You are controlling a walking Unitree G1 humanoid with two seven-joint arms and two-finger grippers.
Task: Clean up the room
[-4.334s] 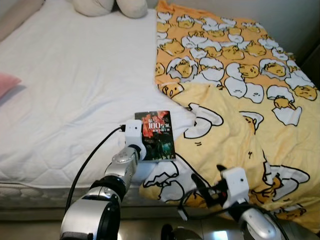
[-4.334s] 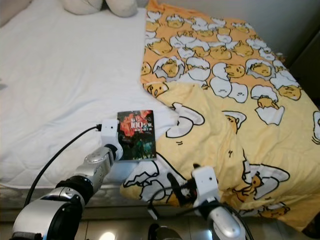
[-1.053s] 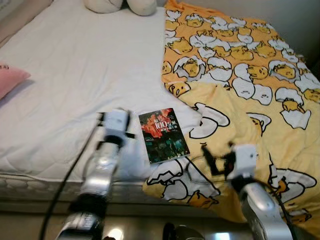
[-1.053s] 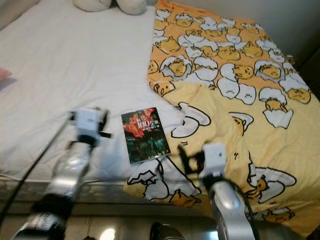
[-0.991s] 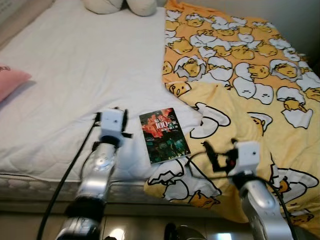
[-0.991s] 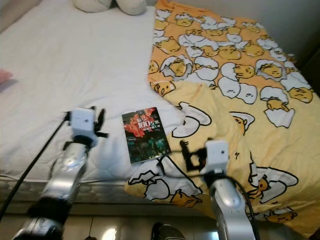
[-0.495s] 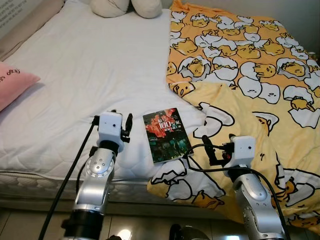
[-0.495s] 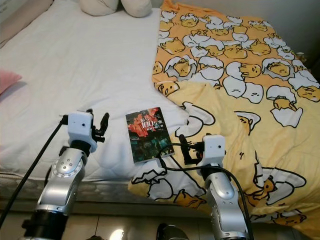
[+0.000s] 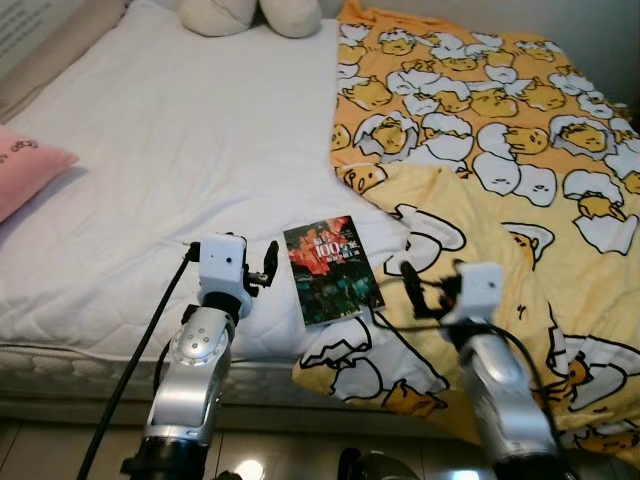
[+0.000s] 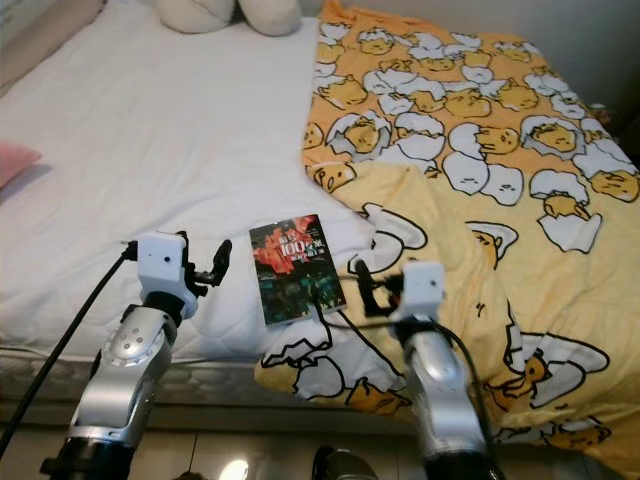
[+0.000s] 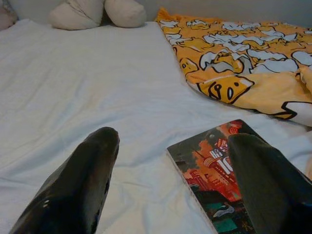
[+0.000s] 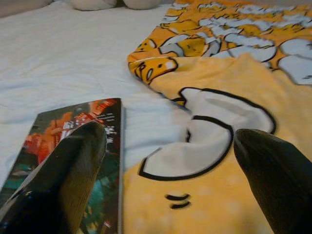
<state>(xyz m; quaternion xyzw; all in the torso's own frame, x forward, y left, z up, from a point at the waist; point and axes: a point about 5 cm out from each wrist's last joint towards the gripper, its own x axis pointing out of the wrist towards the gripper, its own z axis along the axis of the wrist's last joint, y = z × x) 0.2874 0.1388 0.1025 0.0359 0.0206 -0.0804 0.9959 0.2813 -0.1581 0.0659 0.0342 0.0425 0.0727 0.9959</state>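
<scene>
While the book (image 9: 331,270) lies flat, left gripper (image 9: 268,268) and right gripper (image 9: 412,288) flank it, jaws spread, empty.

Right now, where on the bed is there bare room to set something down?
The white sheet is bare from the pink pillow across to the blanket's edge, and up to the cream pillows. It is crowded at the near edge: the book lies between the left tool and the right tool, both open, and the rumpled blanket covers the robot's right side.
</scene>
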